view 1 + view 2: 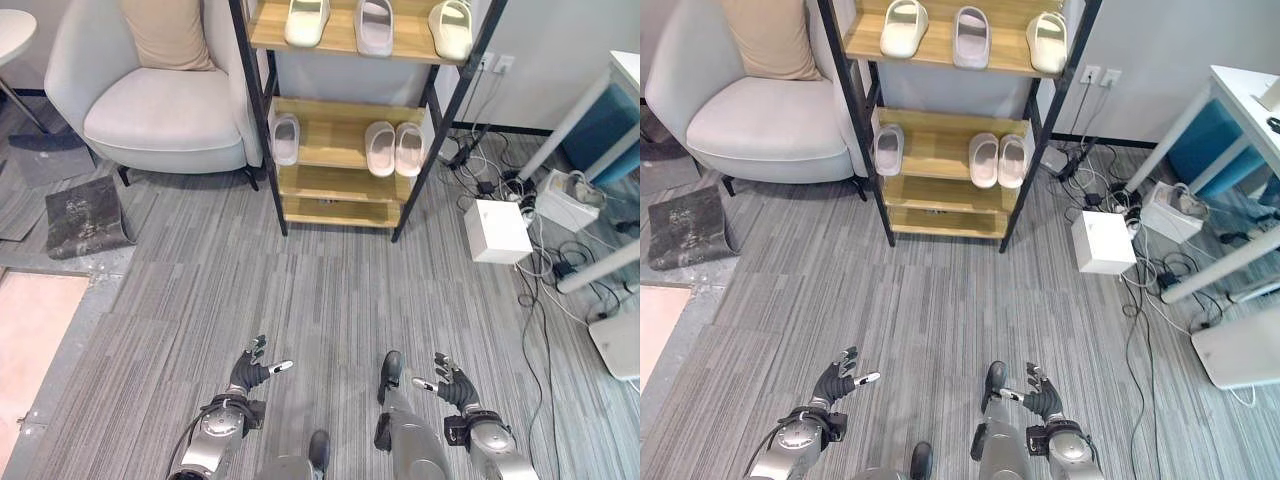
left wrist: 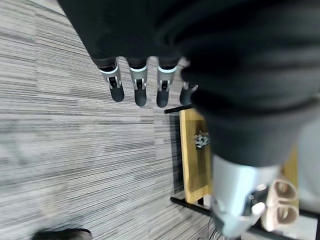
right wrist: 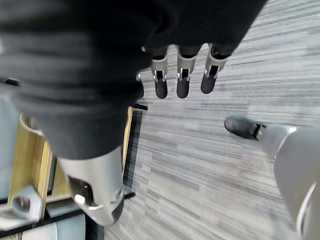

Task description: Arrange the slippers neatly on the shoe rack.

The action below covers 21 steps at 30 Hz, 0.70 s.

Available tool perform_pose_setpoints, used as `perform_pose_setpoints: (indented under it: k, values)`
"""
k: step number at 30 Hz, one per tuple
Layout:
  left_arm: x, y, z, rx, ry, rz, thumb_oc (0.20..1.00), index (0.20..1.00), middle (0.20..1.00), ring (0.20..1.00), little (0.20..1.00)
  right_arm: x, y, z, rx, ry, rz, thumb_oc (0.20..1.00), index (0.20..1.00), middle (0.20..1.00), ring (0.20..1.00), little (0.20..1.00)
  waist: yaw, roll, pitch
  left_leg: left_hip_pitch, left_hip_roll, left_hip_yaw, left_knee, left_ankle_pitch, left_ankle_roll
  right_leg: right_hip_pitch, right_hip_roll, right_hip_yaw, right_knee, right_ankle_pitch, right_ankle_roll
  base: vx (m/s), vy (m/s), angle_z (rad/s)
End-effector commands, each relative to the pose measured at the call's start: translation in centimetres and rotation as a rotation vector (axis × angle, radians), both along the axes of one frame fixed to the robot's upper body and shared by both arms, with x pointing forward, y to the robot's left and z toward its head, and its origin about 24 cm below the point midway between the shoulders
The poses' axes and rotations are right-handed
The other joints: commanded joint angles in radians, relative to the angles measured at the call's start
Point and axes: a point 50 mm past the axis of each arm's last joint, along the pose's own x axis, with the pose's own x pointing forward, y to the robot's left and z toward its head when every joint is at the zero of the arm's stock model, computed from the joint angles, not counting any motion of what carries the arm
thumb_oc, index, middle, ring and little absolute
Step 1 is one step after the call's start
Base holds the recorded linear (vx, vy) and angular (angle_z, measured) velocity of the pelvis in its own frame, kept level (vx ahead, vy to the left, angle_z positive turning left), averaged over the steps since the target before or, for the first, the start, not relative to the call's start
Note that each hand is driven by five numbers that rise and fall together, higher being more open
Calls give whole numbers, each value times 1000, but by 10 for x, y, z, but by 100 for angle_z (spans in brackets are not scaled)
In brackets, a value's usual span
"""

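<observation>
A wooden shoe rack [image 1: 340, 110] with a black frame stands against the far wall. Its top shelf carries three pale slippers [image 1: 375, 24], toes outward. On the middle shelf a single slipper [image 1: 286, 138] lies at the left and a pair [image 1: 394, 148] lies side by side at the right. My left hand [image 1: 250, 371] and right hand [image 1: 455, 385] hang low over the grey carpet, well short of the rack, both open and holding nothing. The fingers [image 2: 138, 85] of the left hand and those [image 3: 182, 80] of the right are straight.
A light armchair [image 1: 150, 90] with a tan cushion stands left of the rack. Right of it lie a white box [image 1: 496, 230], a power strip and tangled cables [image 1: 530, 260], beside white table legs. A dark mat [image 1: 85, 215] lies at the left.
</observation>
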Motion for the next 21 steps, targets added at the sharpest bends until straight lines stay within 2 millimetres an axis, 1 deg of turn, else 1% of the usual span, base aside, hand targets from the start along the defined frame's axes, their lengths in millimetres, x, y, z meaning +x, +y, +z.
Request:
perform_pose_setpoints:
  k: [1,2,3,4,5,6,7,8,9,10,11,12,13,14,15,16,17,18,20,21]
  values:
    - [13,-3,16,20,-102,-46,1000,1000,1000,1000,1000,20,-14,18,-19,-103,-17,1000,1000,1000,1000,1000,-14,25,-19,66,101,29,72,-54,-79,40,31,-23,15,38,29,482,-126,40]
    - [11,-3,15,16,-95,-47,1000,1000,1000,1000,1000,19,-16,17,-21,-98,-19,1000,1000,1000,1000,1000,-14,29,-28,64,112,26,99,-44,-90,49,41,-33,24,23,21,316,-91,22]
    - [10,-3,15,9,-93,-46,1000,1000,1000,1000,1000,18,-16,17,-16,-97,-18,1000,1000,1000,1000,1000,-12,39,-34,61,130,22,157,-18,-110,65,67,-34,33,2,3,398,-119,17]
    - [9,-4,14,7,-91,-47,1000,1000,1000,1000,1000,17,-16,17,-11,-94,-18,1000,1000,1000,1000,1000,-12,34,-36,43,126,24,198,9,-124,79,72,-38,32,-11,-5,395,-129,11]
    - [10,-5,16,1,-98,-50,1000,1000,1000,1000,1000,17,-15,17,-7,-97,-17,1000,1000,1000,1000,1000,-8,33,-34,7,131,27,295,59,-150,106,88,-40,28,-34,-24,291,-109,9]
    - [11,-5,15,-5,-97,-50,1000,1000,1000,1000,1000,18,-16,17,-9,-98,-14,1000,1000,1000,1000,1000,1,27,-27,-30,126,33,360,99,-169,130,92,-40,22,-52,-35,381,-155,-1]
    - [15,-8,19,-20,-115,-52,1000,1000,1000,1000,1000,22,-18,20,-8,-111,-14,1000,1000,1000,1000,1000,23,10,-4,-113,102,32,527,161,-197,178,94,-35,12,-77,-59,247,-108,-10]
    - [16,-8,19,-20,-116,-52,1000,1000,1000,1000,1000,22,-18,20,-8,-112,-15,1000,1000,1000,1000,1000,22,12,-3,-117,103,31,534,157,-197,177,95,-36,12,-76,-59,225,-108,-24]
    - [17,-9,20,-22,-123,-54,1000,1000,1000,1000,1000,24,-19,22,-13,-121,-12,1000,1000,1000,1000,1000,32,3,8,-153,97,41,594,166,-198,194,96,-33,8,-86,-67,228,-107,-22]
    - [19,-10,21,-31,-129,-52,1000,1000,1000,1000,1000,26,-20,23,-11,-126,-20,1000,1000,1000,1000,1000,45,-13,19,-214,100,63,610,156,-174,221,100,-18,-2,-111,-82,235,-108,-15]
    - [19,-10,22,-31,-129,-52,1000,1000,1000,1000,1000,26,-20,23,-10,-126,-20,1000,1000,1000,1000,1000,47,-10,20,-214,103,64,615,151,-174,222,103,-17,-3,-112,-82,339,-119,-3]
    - [20,-10,23,-28,-136,-58,1000,1000,1000,1000,1000,28,-20,25,-2,-136,-26,1000,1000,1000,1000,1000,65,-24,31,-304,94,88,572,95,-145,255,102,-5,-15,-133,-81,231,-50,10]
    - [21,-10,24,-26,-139,-58,1000,1000,1000,1000,1000,28,-19,25,-2,-138,-27,1000,1000,1000,1000,1000,73,-27,35,-336,87,93,543,73,-134,262,104,2,-18,-141,-80,436,-21,-6]
    - [19,-11,22,-21,-127,-60,1000,1000,1000,1000,1000,30,-17,25,-10,-137,-10,1000,1000,1000,1000,1000,87,-23,31,-376,89,98,361,49,-111,282,118,18,-23,-165,-73,276,24,-12]
    - [19,-11,22,-21,-127,-60,1000,1000,1000,1000,1000,30,-17,25,-10,-137,-10,1000,1000,1000,1000,1000,86,-25,30,-374,86,98,353,55,-111,280,115,18,-23,-164,-73,390,91,-13]
    - [16,-10,18,-10,-109,-58,1000,1000,1000,1000,1000,27,-15,23,-16,-129,1,1000,1000,1000,1000,1000,92,-5,17,-400,113,81,182,152,-114,300,144,28,-29,-187,-71,190,53,-9]
    - [16,-10,18,-10,-108,-57,1000,1000,1000,1000,1000,27,-15,23,-17,-128,1,1000,1000,1000,1000,1000,92,-6,17,-390,113,82,163,162,-116,301,143,29,-29,-188,-72,310,76,-14]
    - [14,-9,16,-5,-97,-57,1000,1000,1000,1000,1000,26,-14,21,-17,-121,4,1000,1000,1000,1000,1000,99,2,10,-400,128,75,76,211,-116,319,156,33,-30,-201,-74,208,39,-20]
    - [13,-8,16,1,-91,-55,1000,1000,1000,1000,1000,26,-14,21,-23,-121,7,1000,1000,1000,1000,1000,109,11,11,-414,130,73,-20,261,-130,346,175,49,-30,-220,-80,281,63,-22]
    - [11,-7,14,2,-83,-50,1000,1000,1000,1000,1000,27,-14,21,-25,-121,6,1000,1000,1000,1000,1000,111,15,9,-428,129,82,-34,277,-136,358,185,55,-30,-230,-83,189,42,-20]
